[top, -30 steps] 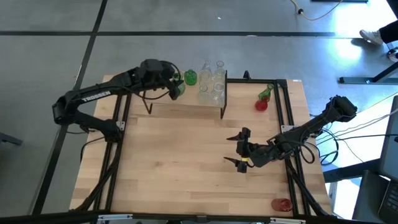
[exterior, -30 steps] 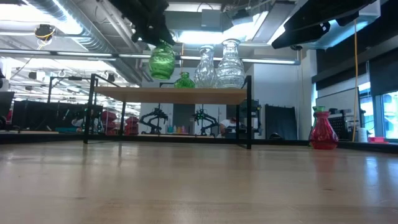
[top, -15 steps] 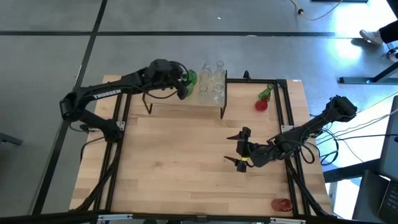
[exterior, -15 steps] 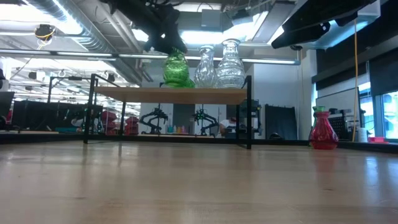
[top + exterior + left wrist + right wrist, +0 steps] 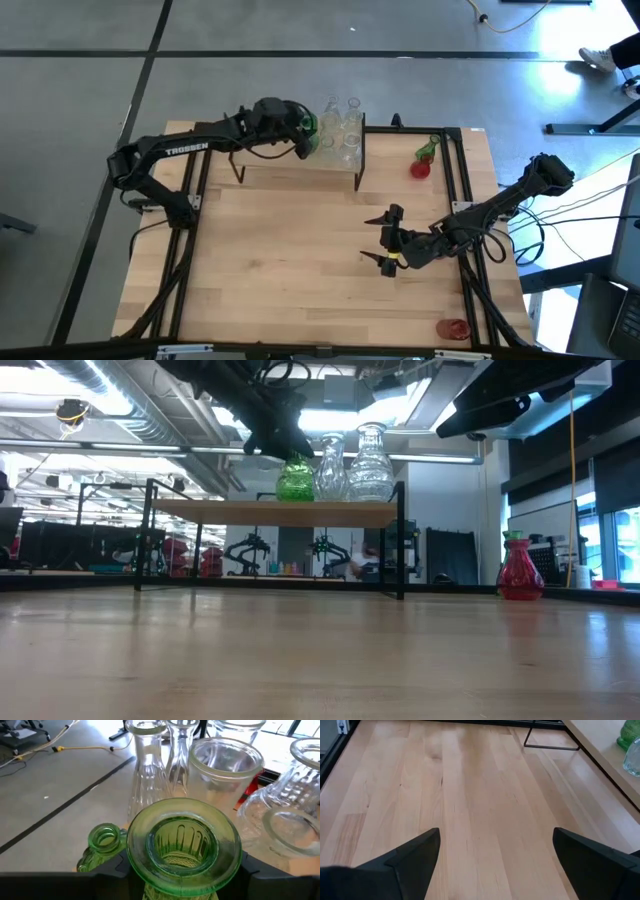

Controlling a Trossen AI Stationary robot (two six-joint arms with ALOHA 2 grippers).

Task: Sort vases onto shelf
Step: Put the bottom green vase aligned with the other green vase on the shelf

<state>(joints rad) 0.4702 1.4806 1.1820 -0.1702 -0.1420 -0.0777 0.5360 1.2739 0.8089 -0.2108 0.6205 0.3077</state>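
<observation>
My left gripper (image 5: 303, 137) hangs over the shelf (image 5: 290, 168), shut on a green vase (image 5: 295, 478) next to the clear vases (image 5: 342, 130). In the low view the vase's base is level with the shelf board (image 5: 280, 512); whether it touches I cannot tell. A second, smaller green vase (image 5: 104, 840) stands on the shelf just beside it. A red vase (image 5: 420, 168) stands on the table right of the shelf, and a green one (image 5: 428, 150) stands just behind it. My right gripper (image 5: 384, 238) waits open above the table's middle right, nothing between its fingers. My left gripper pinches the green vase's neck (image 5: 150, 890) just under its wide flared rim (image 5: 185, 845), one finger (image 5: 112, 870) on each side. The fingers come from the table's left, slanting down. The vase stands upright in the hold, mouth up.
Several clear vases (image 5: 225, 765) crowd the shelf's right end, close ahead of the held vase. The shelf's left half (image 5: 260, 165) is bare. Another red vase (image 5: 453, 327) lies near the table's front right corner. Bare tabletop (image 5: 470, 795) lies before my right gripper.
My left gripper has carried the green vase toward the table's right along the shelf and down. The vase has stayed upright; from hanging well above the board, it now sits at board level close to the clear vases, in front of the smaller green vase.
</observation>
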